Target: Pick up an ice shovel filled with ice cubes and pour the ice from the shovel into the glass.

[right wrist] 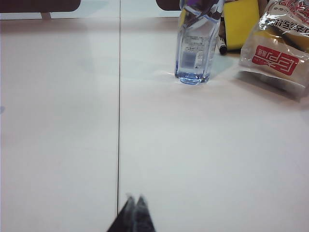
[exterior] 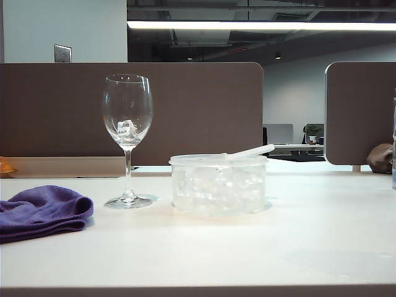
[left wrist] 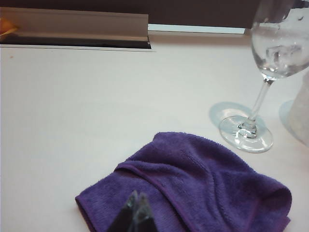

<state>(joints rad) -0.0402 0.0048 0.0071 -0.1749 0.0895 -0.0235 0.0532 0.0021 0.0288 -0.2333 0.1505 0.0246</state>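
The glass (exterior: 127, 124) stands upright on the table left of centre, with a few ice cubes (exterior: 127, 129) in its bowl; it also shows in the left wrist view as the glass (left wrist: 270, 63). To its right a low clear tub (exterior: 218, 184) is full of ice cubes. The ice shovel (exterior: 247, 152) lies across the tub's rim, handle pointing right. Neither arm shows in the exterior view. My left gripper (left wrist: 136, 195) is shut and empty, hovering over a purple cloth (left wrist: 193, 183). My right gripper (right wrist: 134, 198) is shut and empty above bare table, far from the tub.
The purple cloth (exterior: 40, 211) lies at the table's left front. A clear water bottle (right wrist: 195, 43), a yellow item (right wrist: 240, 19) and a snack bag (right wrist: 280, 43) stand at the right side. Brown partition panels (exterior: 198, 105) rise behind the table.
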